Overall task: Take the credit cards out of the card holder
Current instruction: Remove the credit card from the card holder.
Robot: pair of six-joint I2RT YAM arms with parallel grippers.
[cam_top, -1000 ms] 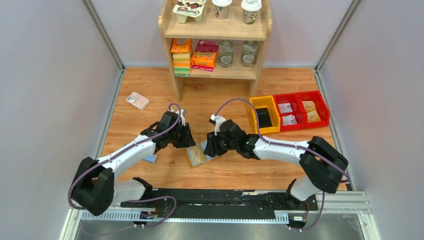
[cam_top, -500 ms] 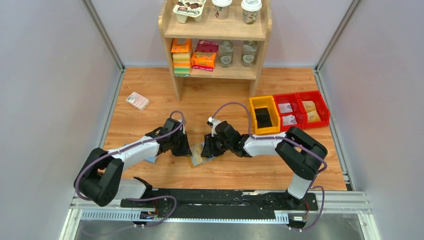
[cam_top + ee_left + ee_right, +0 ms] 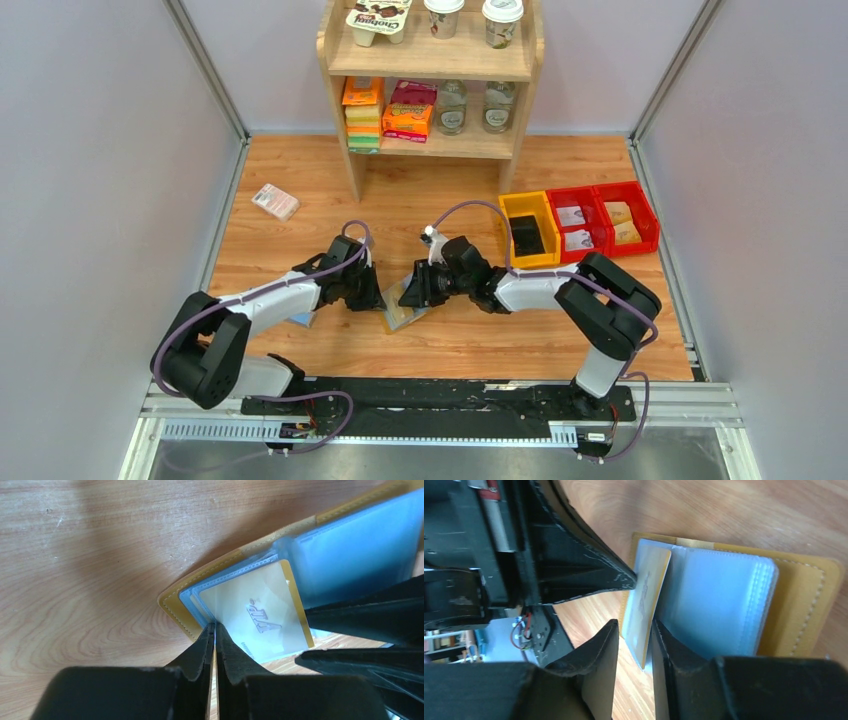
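Wood-plank surface, grey walls, stocked shelf at 12 o'clock, red and yellow bins at 3. The holder lies open near centre, a touch toward 6, tan cover down, clear sleeves up.

Change over the last second: both arms have drawn in on the holder, left from 8 o'clock, right from 4, with the right elbow folded in closer. The left fingers have gone from part-spread to pressed almost together. Their tips now nip the holder on its 9 o'clock side, on a sleeve edge as far as I can tell. The holder itself has barely moved.

The right fingers have narrowed too. They straddle a pale, gold-edged card that stands partly out of its sleeve, one finger on each side. A sliver of gap shows on one side, so narrowly spread and not yet clamped (likely mid-close).

Meaning, as I judge it: left is set as the anchor and right is lined up for the pull. The first card is started but not out, so this is early in the task, with more sleeves behind.

Risks: the thin card could slip if right closes off-centre. The holder could lift with it if the left pinch has only soft plastic.
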